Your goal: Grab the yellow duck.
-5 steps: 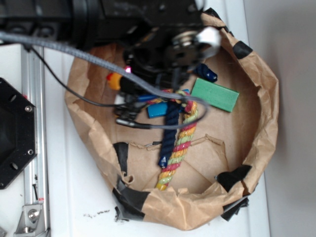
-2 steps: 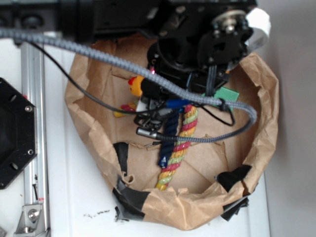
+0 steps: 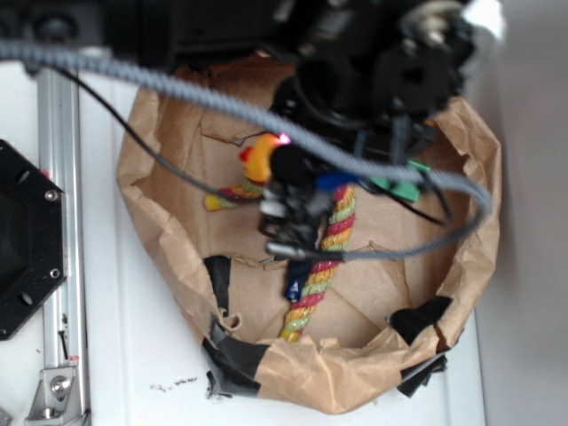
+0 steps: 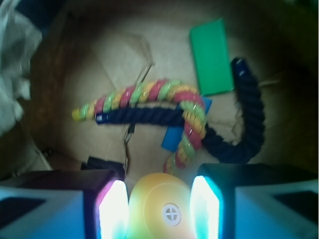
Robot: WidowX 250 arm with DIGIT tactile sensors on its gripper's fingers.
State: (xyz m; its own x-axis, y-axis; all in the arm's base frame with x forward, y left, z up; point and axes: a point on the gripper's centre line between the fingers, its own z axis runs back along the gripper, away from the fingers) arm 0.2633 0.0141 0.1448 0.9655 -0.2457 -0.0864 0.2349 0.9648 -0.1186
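The yellow duck (image 4: 159,211) sits between my gripper's (image 4: 158,201) two fingers, its flat underside with a white plug facing the wrist camera. Both pads (image 4: 113,209) press its sides, so the gripper is shut on it. In the exterior view the duck (image 3: 258,160) shows its red-orange beak at the gripper (image 3: 277,165), held above the floor of the brown paper basin (image 3: 146,222). Most of the gripper is hidden under the black arm.
A striped red-green-yellow rope (image 4: 149,94) and a dark blue rope (image 4: 249,124) lie on the basin floor, with a green block (image 4: 212,56) and a small blue piece (image 4: 174,138). In the exterior view the striped rope (image 3: 321,257) and green block (image 3: 401,189) lie under the arm's cables.
The arm has moved right and slightly toward the basin's middle, carrying the duck with it. A striped rope end at the left has come into view; the green block is now mostly covered.
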